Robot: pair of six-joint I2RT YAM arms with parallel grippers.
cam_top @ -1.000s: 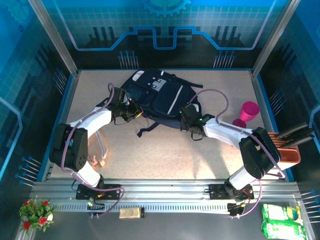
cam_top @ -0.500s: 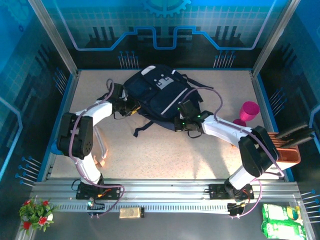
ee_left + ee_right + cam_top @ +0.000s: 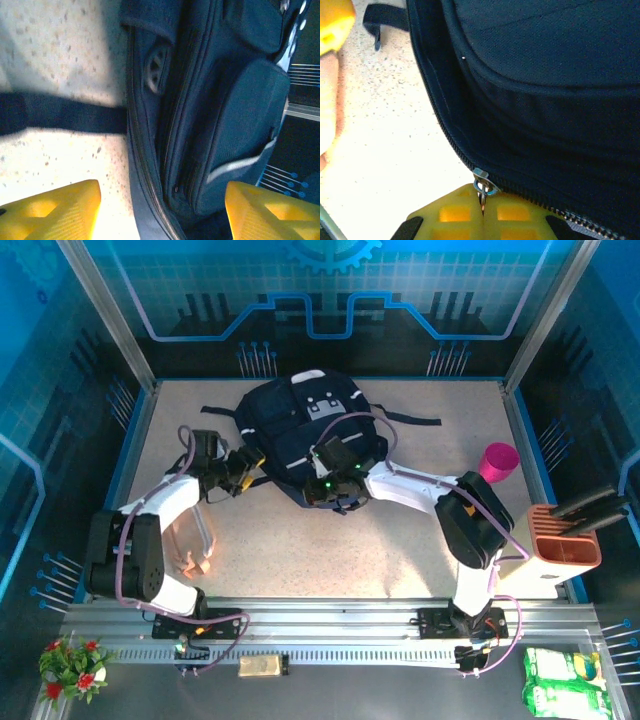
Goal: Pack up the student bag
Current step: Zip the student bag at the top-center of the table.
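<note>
Zipper pull (image 3: 482,188) sits pinched, as far as I can tell, in my right gripper (image 3: 482,212) at the near edge of the student bag (image 3: 300,420), far-centre on the table (image 3: 420,530), my left gripper (image 3: 160,210) spread wide beside its left flank.

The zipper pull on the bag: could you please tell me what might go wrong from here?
1. The right gripper pinches only the thin zipper pull, so it may slip free.
2. The left gripper is open astride the student bag, not clamping it, so the bag may slide instead of unzipping.
</note>
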